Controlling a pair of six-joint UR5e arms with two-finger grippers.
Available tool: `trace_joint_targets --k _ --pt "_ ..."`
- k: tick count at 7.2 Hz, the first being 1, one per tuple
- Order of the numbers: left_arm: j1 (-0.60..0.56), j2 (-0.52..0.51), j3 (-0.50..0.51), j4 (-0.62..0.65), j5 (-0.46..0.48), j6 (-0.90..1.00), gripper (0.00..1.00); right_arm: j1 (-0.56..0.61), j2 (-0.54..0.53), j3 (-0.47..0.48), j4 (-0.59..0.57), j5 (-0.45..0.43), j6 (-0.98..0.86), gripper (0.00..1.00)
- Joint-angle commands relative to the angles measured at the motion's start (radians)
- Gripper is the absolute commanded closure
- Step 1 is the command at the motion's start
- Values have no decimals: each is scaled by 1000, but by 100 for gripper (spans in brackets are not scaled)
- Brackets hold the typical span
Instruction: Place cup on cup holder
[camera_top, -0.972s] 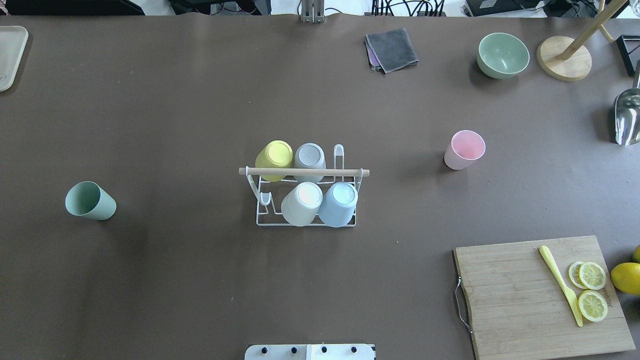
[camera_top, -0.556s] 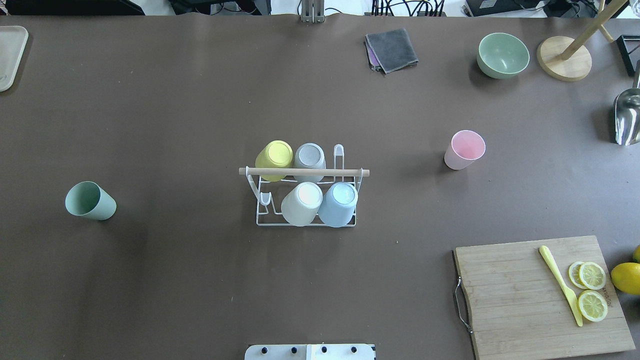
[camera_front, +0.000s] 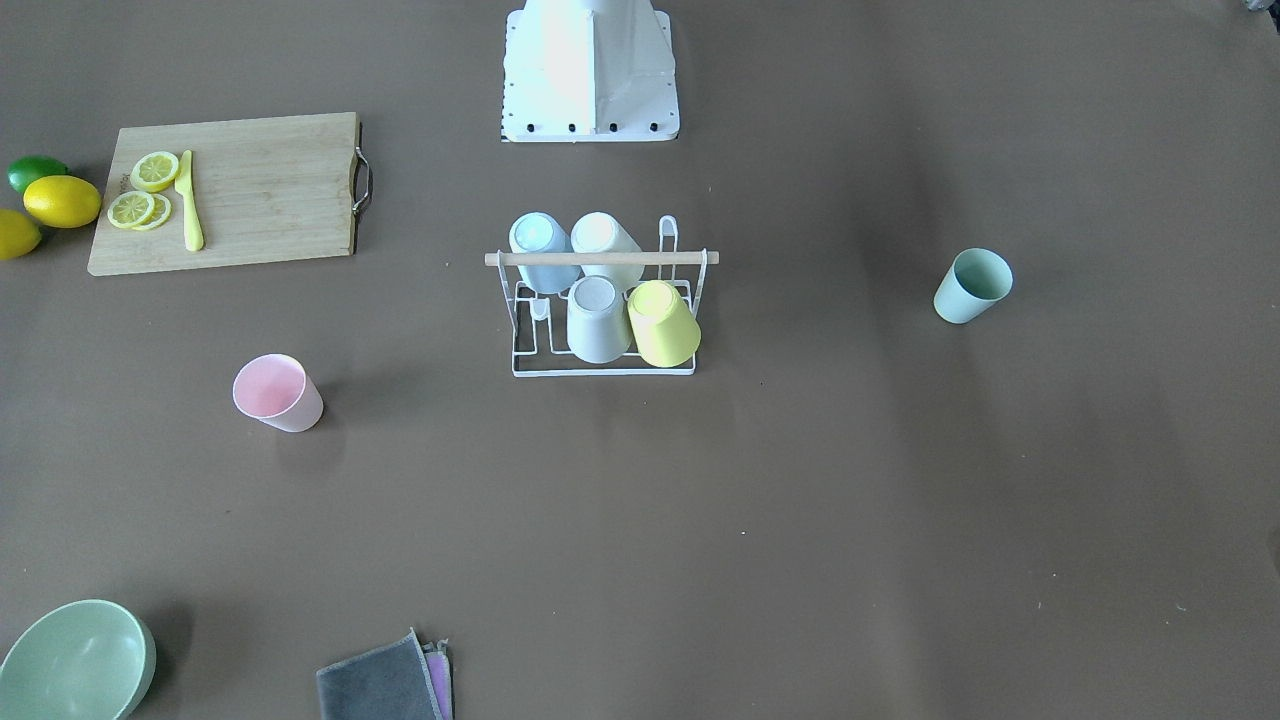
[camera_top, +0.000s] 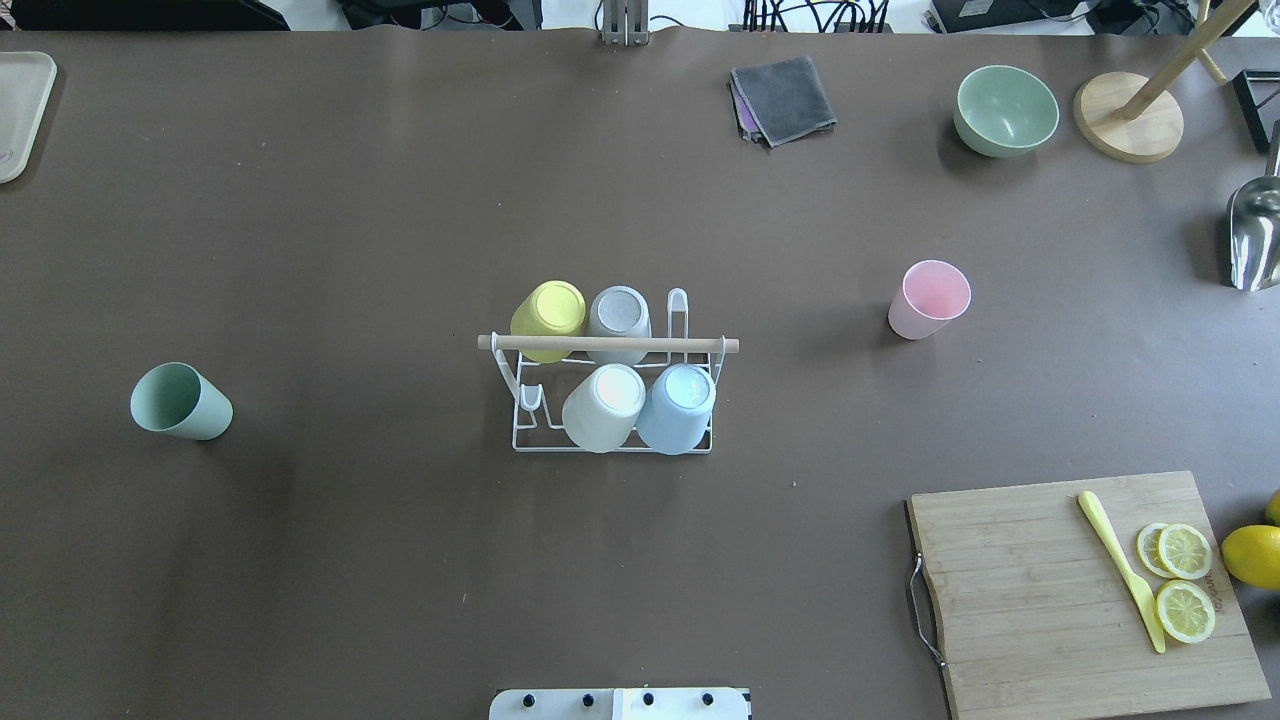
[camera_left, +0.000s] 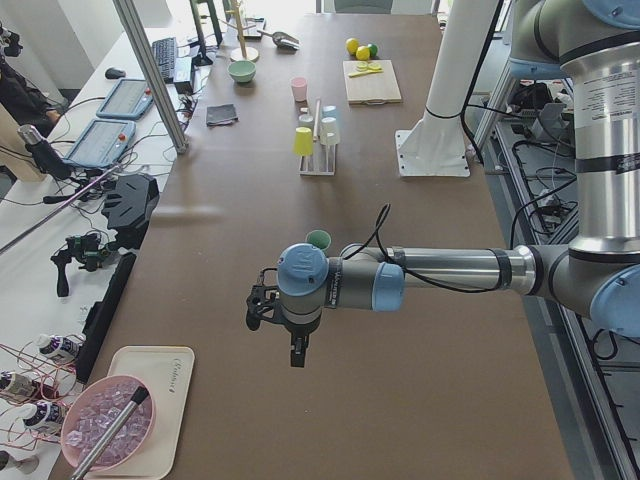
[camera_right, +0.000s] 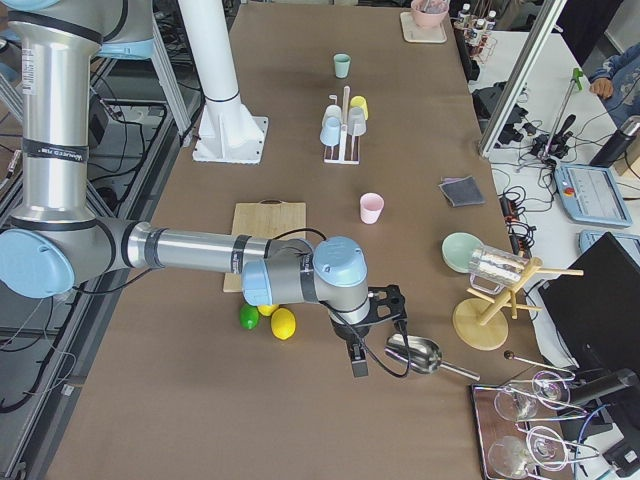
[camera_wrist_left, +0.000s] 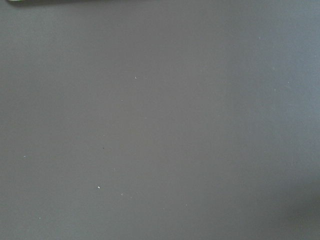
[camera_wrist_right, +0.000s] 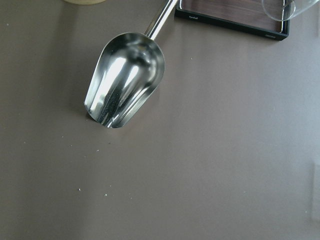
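Note:
A white wire cup holder (camera_top: 610, 344) with a wooden bar stands mid-table and holds yellow, grey, white and blue cups upside down; it also shows in the front view (camera_front: 600, 258). A green cup (camera_top: 180, 401) stands upright on the left, and a pink cup (camera_top: 930, 298) stands upright on the right. My left gripper (camera_left: 290, 345) shows only in the left side view, above bare table nearer that camera than the green cup (camera_left: 318, 239). My right gripper (camera_right: 357, 362) shows only in the right side view, beside a metal scoop. I cannot tell whether either is open or shut.
A cutting board (camera_top: 1030, 600) with lemon slices and a yellow knife lies front right, with lemons beside it. A green bowl (camera_top: 1005, 110), grey cloth (camera_top: 783, 98), wooden stand base (camera_top: 1128, 115) and metal scoop (camera_wrist_right: 125, 92) are far right. A tray (camera_top: 20, 110) sits far left.

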Motion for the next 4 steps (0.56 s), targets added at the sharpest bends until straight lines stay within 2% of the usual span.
trace_joint_targets --k 1,4 --pt "-1 1 0 -1 0 1 2 2 -19 0 14 89 4 0" --pt "-1 1 3 1 0 -1 2 -56 24 -51 12 86 1 0"
